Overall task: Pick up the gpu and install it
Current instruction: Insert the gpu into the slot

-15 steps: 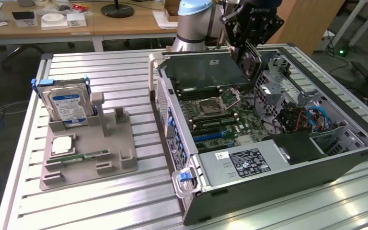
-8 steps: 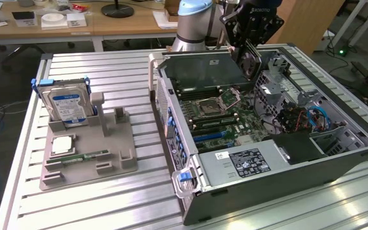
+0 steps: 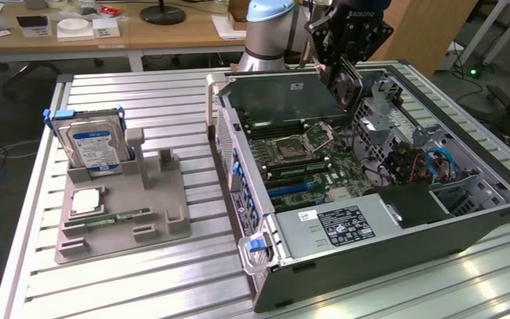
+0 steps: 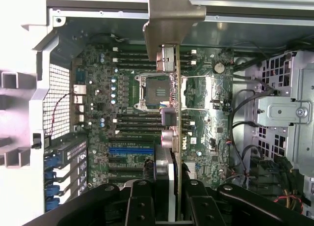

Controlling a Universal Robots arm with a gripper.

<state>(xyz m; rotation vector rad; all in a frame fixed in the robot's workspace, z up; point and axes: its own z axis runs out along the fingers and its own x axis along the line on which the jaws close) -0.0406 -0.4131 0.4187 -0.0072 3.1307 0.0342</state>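
1 gpu (image 4: 172,19) | gripped by hand (image 3: 344,63) | abv open pc case (image 3: 397,229)

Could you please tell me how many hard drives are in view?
1. The hard drive stands upright in the grey holder, on the exterior view's left of the open computer case. More could sit hidden inside the case's bays.

The fingers (image 3: 336,61) hold the gpu (image 3: 348,86) above the case (image 3: 397,247).
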